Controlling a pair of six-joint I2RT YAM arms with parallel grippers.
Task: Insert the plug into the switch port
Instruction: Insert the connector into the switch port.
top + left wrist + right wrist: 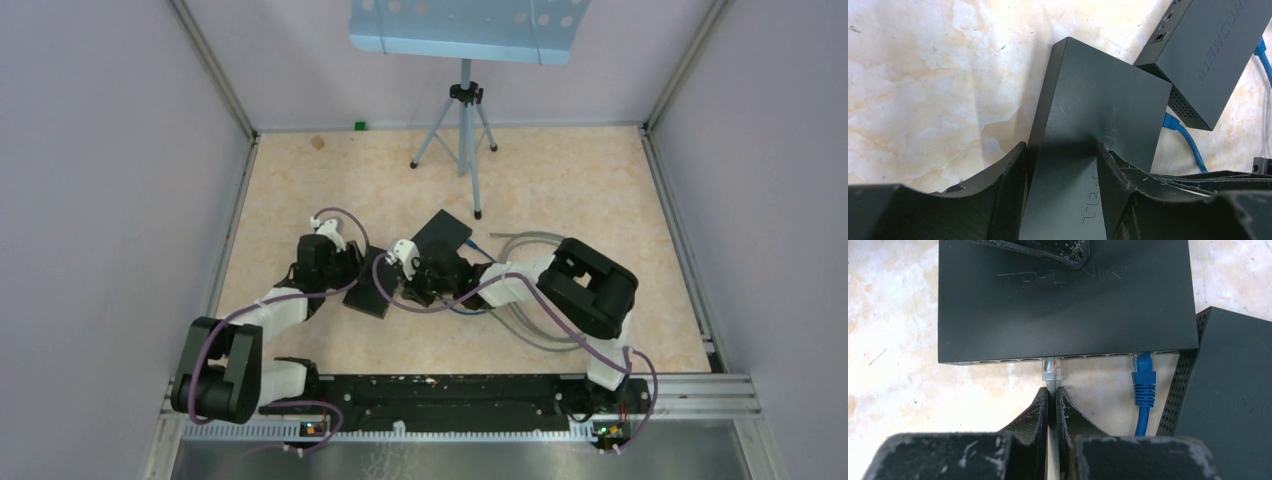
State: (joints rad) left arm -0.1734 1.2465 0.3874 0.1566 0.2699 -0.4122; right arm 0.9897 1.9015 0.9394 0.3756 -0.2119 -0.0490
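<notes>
The black TP-Link switch (1063,300) lies flat on the table; it also shows in the top view (368,292) and the left wrist view (1083,115). My left gripper (1060,150) is shut on the switch, one finger on each side of its body. My right gripper (1052,390) is shut on a grey cable (1052,440) just behind its clear plug (1050,369). The plug's tip meets a port opening on the switch's front face; I cannot tell how deep it sits. A blue plug (1144,377) sits in a port further right.
A second black perforated box (1233,400) lies right beside the switch; it also shows in the left wrist view (1208,50) and the top view (445,230). Loose grey cables (540,330) loop near the right arm. A tripod stand (463,120) is at the back.
</notes>
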